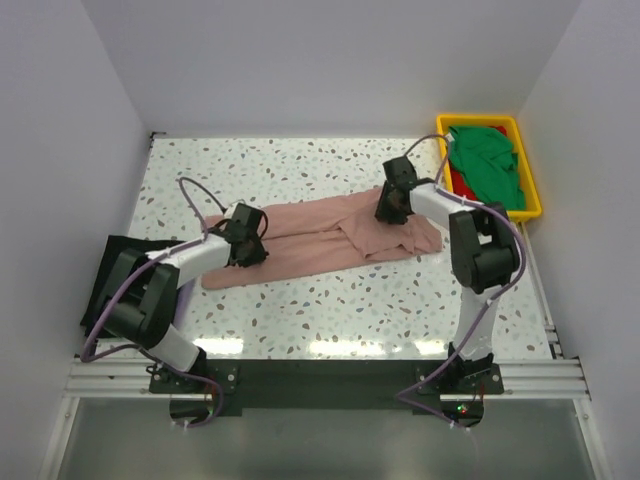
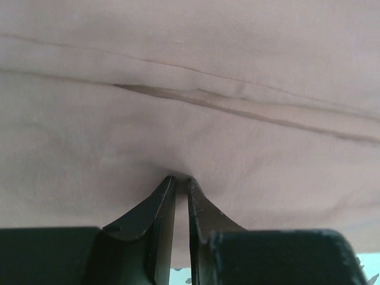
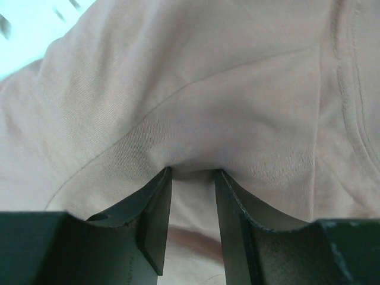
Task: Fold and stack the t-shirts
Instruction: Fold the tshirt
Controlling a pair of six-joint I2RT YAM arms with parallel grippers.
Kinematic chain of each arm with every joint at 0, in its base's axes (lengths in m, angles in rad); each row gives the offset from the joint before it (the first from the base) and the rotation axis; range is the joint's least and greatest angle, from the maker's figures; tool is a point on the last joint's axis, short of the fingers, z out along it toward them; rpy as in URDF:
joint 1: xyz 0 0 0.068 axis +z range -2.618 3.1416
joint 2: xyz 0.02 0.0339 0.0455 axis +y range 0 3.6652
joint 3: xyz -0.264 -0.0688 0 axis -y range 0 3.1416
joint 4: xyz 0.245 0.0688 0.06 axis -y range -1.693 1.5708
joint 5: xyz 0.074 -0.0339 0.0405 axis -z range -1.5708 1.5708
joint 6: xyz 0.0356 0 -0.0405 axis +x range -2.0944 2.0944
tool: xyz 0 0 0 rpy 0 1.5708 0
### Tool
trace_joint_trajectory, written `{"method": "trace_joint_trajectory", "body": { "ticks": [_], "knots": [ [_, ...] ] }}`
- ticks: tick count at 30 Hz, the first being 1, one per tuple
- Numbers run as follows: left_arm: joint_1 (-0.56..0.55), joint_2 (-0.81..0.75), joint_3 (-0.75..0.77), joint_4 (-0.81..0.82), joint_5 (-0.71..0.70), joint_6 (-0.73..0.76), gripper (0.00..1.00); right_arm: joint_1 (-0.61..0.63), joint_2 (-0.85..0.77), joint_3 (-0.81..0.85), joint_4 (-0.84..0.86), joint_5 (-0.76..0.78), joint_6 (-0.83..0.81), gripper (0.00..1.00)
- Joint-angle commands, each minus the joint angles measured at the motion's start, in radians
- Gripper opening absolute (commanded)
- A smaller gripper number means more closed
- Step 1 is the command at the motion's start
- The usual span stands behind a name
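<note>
The dusty pink t-shirt (image 1: 310, 240) lies as a long folded strip across the middle of the table. My left gripper (image 1: 245, 245) is at its left end. In the left wrist view the gripper (image 2: 182, 178) has its jaws nearly together, pinching a pucker of the pink cloth (image 2: 190, 59). My right gripper (image 1: 390, 208) stands on the strip's right part. Its tips (image 3: 193, 171) are apart and press down into the pink cloth (image 3: 208, 89). A green t-shirt (image 1: 485, 160) lies on a red one (image 1: 462, 185) in the tray. A black t-shirt (image 1: 105, 265) lies at the table's left edge.
The yellow plastic tray (image 1: 532, 185) sits at the back right corner, close behind the right arm. White walls close the table in on the left, back and right. Speckled tabletop (image 1: 320, 310) shows in front of the pink strip.
</note>
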Motion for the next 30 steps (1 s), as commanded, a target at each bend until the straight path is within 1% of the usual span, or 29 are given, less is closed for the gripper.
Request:
{"method": "trace_joint_trajectory", "body": {
  "ticks": [1,2,4,5,6,7,8,10,11,12,14,15,16,17,18,19,21,22,27,28,29,30],
  "knots": [
    [-0.060,-0.011,-0.058,-0.061,-0.012,-0.069,0.19,-0.004,0.145,0.163,-0.041,0.019,-0.090,0.40],
    [-0.073,-0.018,-0.063,-0.057,0.016,-0.079,0.19,-0.004,0.174,0.241,-0.047,0.016,-0.130,0.40],
    [-0.119,-0.026,-0.081,-0.038,0.068,-0.127,0.19,-0.002,0.258,0.327,-0.060,0.019,-0.171,0.40],
    [-0.140,-0.026,-0.086,-0.031,0.082,-0.144,0.19,-0.002,0.289,0.415,-0.069,0.011,-0.211,0.40],
    [-0.190,-0.020,-0.085,-0.012,0.093,-0.182,0.19,-0.004,0.318,0.466,-0.078,0.001,-0.228,0.40],
    [-0.218,-0.015,-0.078,-0.001,0.103,-0.199,0.19,-0.004,0.394,0.523,-0.098,-0.019,-0.240,0.41],
    [-0.270,0.008,-0.069,0.009,0.128,-0.228,0.19,-0.004,0.429,0.642,-0.132,-0.039,-0.271,0.41],
    [-0.316,0.058,-0.017,0.029,0.168,-0.251,0.19,-0.001,0.534,0.762,-0.162,-0.103,-0.305,0.42],
    [-0.338,0.074,-0.005,0.045,0.194,-0.262,0.19,-0.001,0.573,0.881,-0.190,-0.123,-0.328,0.43],
    [-0.373,0.086,0.004,0.107,0.215,-0.276,0.20,-0.002,0.605,0.940,-0.204,-0.139,-0.336,0.44],
    [-0.401,0.133,0.049,0.147,0.275,-0.284,0.22,-0.001,0.675,1.070,-0.222,-0.200,-0.342,0.48],
    [-0.403,0.149,0.087,0.190,0.304,-0.274,0.23,0.002,0.685,1.094,-0.219,-0.217,-0.343,0.51],
    [-0.403,0.163,0.109,0.200,0.343,-0.267,0.24,0.001,0.690,1.119,-0.219,-0.232,-0.342,0.54],
    [-0.401,0.160,0.127,0.207,0.346,-0.250,0.26,0.002,0.681,1.120,-0.209,-0.233,-0.340,0.56],
    [-0.401,0.152,0.141,0.219,0.355,-0.233,0.31,0.002,0.664,1.116,-0.198,-0.233,-0.337,0.57],
    [-0.400,0.128,0.171,0.215,0.355,-0.216,0.33,0.002,0.645,1.107,-0.189,-0.234,-0.337,0.61],
    [-0.390,0.100,0.199,0.172,0.328,-0.170,0.39,0.002,0.575,1.071,-0.166,-0.225,-0.334,0.65],
    [-0.386,0.085,0.218,0.157,0.300,-0.155,0.41,0.004,0.550,1.056,-0.161,-0.214,-0.333,0.68],
    [-0.323,0.002,0.228,0.039,0.199,-0.051,0.42,0.002,0.359,0.933,-0.162,-0.123,-0.285,0.69],
    [-0.315,0.000,0.236,0.014,0.147,-0.031,0.41,0.004,0.336,0.886,-0.164,-0.115,-0.274,0.69],
    [-0.304,0.002,0.245,-0.050,0.118,-0.002,0.39,0.002,0.316,0.855,-0.163,-0.107,-0.253,0.68],
    [-0.301,0.003,0.257,-0.066,0.090,0.012,0.39,0.002,0.279,0.825,-0.155,-0.101,-0.242,0.67]
  ]
}}
